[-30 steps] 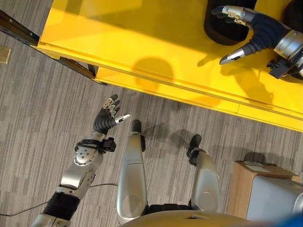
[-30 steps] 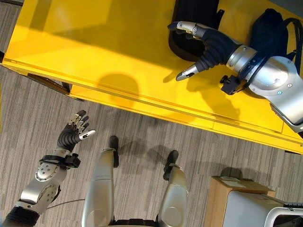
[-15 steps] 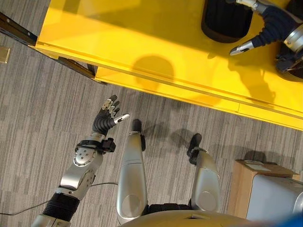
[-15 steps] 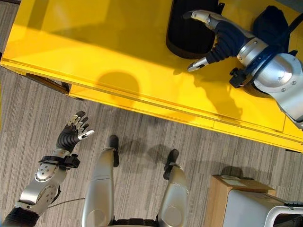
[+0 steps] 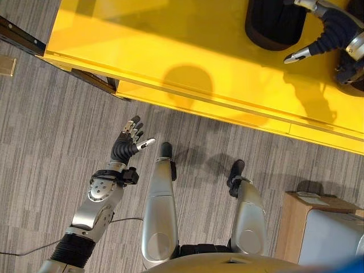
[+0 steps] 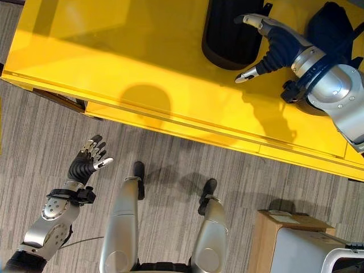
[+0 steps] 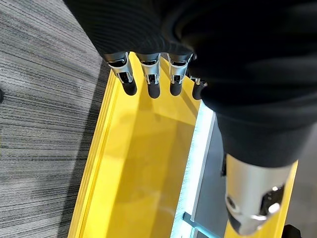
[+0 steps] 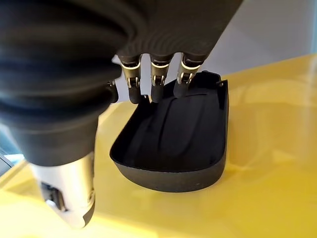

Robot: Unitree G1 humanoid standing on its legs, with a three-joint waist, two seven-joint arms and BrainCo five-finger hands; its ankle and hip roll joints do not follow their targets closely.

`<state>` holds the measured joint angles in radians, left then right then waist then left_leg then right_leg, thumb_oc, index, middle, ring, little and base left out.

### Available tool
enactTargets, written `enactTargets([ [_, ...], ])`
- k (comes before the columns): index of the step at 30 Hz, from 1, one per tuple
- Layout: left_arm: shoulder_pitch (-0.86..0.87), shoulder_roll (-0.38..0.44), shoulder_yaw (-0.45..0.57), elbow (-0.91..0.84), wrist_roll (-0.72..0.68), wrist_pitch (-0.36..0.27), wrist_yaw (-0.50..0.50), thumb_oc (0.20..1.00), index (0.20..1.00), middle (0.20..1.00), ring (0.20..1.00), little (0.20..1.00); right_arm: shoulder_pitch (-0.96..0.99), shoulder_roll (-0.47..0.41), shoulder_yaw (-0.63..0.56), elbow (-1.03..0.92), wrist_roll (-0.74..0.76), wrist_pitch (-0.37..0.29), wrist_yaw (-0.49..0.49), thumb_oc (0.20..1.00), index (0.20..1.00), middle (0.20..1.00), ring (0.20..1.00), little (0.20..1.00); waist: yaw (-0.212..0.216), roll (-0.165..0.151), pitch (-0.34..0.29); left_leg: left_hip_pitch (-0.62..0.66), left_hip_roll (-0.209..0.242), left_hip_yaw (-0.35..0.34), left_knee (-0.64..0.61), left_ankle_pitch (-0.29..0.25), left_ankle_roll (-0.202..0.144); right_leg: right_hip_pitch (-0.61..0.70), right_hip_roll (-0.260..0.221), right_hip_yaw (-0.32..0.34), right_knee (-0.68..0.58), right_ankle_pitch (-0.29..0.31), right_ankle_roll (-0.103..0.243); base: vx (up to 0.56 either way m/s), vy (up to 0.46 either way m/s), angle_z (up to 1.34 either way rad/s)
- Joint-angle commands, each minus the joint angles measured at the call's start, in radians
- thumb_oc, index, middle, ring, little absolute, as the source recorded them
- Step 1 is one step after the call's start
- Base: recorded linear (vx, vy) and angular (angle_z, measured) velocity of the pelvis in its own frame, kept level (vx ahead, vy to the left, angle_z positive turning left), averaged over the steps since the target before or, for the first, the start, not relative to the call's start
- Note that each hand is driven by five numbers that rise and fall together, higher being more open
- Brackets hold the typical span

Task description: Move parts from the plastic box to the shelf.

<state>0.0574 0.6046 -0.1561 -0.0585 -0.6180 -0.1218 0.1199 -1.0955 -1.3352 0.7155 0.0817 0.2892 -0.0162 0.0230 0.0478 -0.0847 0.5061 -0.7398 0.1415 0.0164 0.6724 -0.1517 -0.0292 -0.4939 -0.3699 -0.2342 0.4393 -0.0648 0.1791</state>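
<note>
A black curved plastic part [image 6: 227, 34] lies on the yellow shelf top [image 5: 159, 40], hollow side up in the right wrist view [image 8: 173, 134]. My right hand [image 6: 278, 42] hovers at the part's right side, open. Its fingertips [image 8: 158, 84] hang over the part's far rim and its thumb points down toward the yellow surface. A second dark part [image 6: 335, 23] lies behind that wrist. My left hand [image 5: 128, 142] is held over the carpet at the lower left, open and holding nothing; its fingers [image 7: 148, 79] point toward the shelf's edge.
A brown box [image 5: 296, 222] holding a grey container [image 5: 333, 239] stands on the floor at the lower right. A black rail [image 5: 20, 34] runs off the shelf's left corner. Grey carpet [image 5: 51, 125] lies between me and the shelf.
My right hand has moved to the right off the top of the black part, which stays lying on the shelf. The left hand has kept still.
</note>
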Motion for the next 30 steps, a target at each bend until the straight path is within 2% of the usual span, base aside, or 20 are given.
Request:
enactTargets([
  [1, 0.047, 0.009, 0.019, -0.099, -0.002, -0.045, 0.011, 1.0, 1.0, 1.0, 1.0, 1.0, -0.046, 0.026, -0.038, 0.035, -0.017, -0.001, -0.039, 1.0, 1.0, 1.0, 1.0, 1.0, 0.011, 0.007, -0.018, 0.001, 0.042, -0.019, -0.047, 0.036, -0.05, 0.04, -0.014, 0.009, 0.094, -0.032, -0.013, 0.0, 0.0, 0.0],
  [15, 0.034, 0.003, 0.013, -0.092, -0.002, -0.043, 0.015, 1.0, 1.0, 1.0, 1.0, 1.0, -0.062, 0.129, -0.011, 0.089, -0.1, 0.026, -0.031, 1.0, 1.0, 1.0, 1.0, 1.0, 0.022, 0.02, -0.006, -0.008, 0.036, -0.02, -0.044, 0.036, -0.043, 0.032, -0.016, 0.01, 0.101, -0.034, -0.013, 0.0, 0.0, 0.0],
  [30, 0.027, -0.015, 0.022, -0.083, 0.007, -0.038, 0.008, 1.0, 1.0, 1.0, 1.0, 1.0, 0.065, 0.118, -0.078, 0.081, -0.192, 0.041, 0.011, 1.0, 1.0, 1.0, 1.0, 1.0, 0.021, 0.013, -0.001, -0.02, 0.032, -0.022, -0.039, 0.032, -0.038, 0.026, -0.016, 0.008, 0.108, -0.033, -0.013, 0.0, 0.0, 0.0],
])
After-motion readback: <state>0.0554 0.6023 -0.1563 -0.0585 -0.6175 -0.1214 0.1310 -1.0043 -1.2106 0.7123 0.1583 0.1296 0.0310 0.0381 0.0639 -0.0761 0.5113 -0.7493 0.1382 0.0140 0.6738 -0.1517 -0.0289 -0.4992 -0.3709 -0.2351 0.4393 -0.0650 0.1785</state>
